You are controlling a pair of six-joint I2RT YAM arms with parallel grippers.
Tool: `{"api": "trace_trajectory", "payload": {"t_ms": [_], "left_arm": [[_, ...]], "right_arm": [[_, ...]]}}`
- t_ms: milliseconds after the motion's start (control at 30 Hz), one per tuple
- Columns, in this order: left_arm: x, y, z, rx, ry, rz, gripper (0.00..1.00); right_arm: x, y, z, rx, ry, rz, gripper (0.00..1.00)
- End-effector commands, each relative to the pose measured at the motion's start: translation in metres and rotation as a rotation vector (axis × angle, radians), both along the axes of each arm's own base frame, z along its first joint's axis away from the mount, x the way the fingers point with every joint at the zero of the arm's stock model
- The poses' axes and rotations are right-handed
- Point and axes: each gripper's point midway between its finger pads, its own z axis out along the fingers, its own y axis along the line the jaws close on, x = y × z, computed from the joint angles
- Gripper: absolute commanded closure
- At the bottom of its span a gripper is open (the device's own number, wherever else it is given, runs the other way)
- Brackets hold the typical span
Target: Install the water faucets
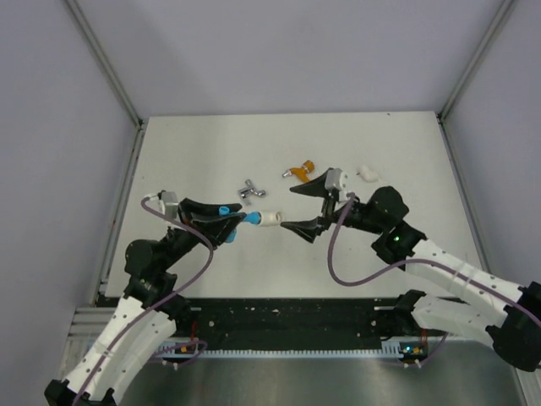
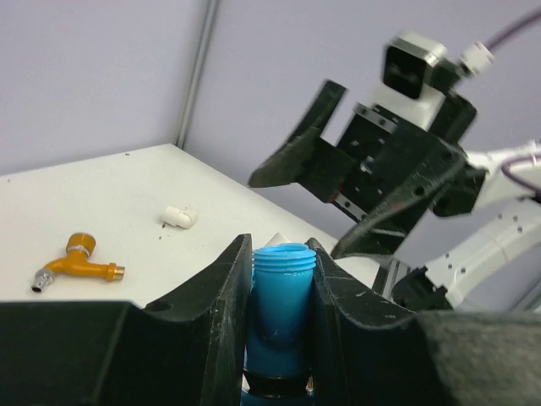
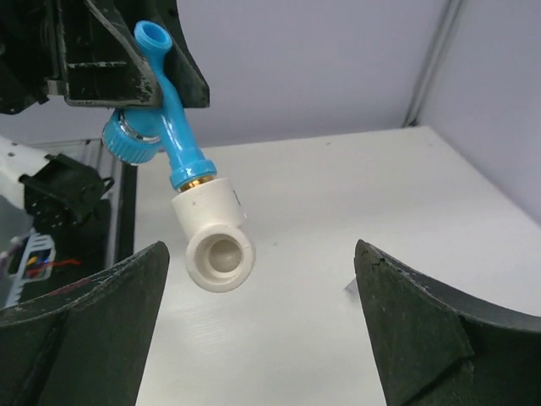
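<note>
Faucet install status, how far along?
Under way: blue faucet looks partly screwed into a white elbow. In hand: left fingers grip that faucet; right fingers stand open beside the elbow. To do: orange faucet and silver faucet lie loose, spare elbow nearby.

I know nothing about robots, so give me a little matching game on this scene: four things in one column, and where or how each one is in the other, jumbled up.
Things:
1. bright blue plastic faucet
2. silver metal faucet
3. loose white plastic elbow fitting
4. right pincer

States:
A. jaws wide apart, holding nothing
B. clamped in the left pincer
C. lying on the table, towards its far right corner
D. lying on the table just left of the orange T-shaped faucet, seen from above

Pairs: 1-B, 2-D, 3-C, 4-A
</note>
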Motion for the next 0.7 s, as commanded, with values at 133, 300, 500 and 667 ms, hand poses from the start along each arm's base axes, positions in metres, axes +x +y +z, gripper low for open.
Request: {"api": "trace_trajectory", "payload": {"t_ms": [133,300,500,667], "left_arm": [[0.035,0.015,0.008,-0.26,0.306,0.105,1.0],[0.048,0.02,0.0,-0.327,0.406,0.144,1.0],[0.057,0.021,-0.008,-0.346,0.454,0.173,1.0],[0.057,0.022,-0.004,-0.378,0.461,0.164,1.0]], "right_arm": [[0.008,-0.02,0.022,0.154,-0.375,-0.218,0.1],[-0.012,-0.005,0.017,0.139,-0.547,-0.251,0.11],[-0.013,0.005,0.007,0.072,-0.643,-0.328,0.12],[-0.011,0.016,-0.003,0.028,-0.658,-0.326,0.23]]}}
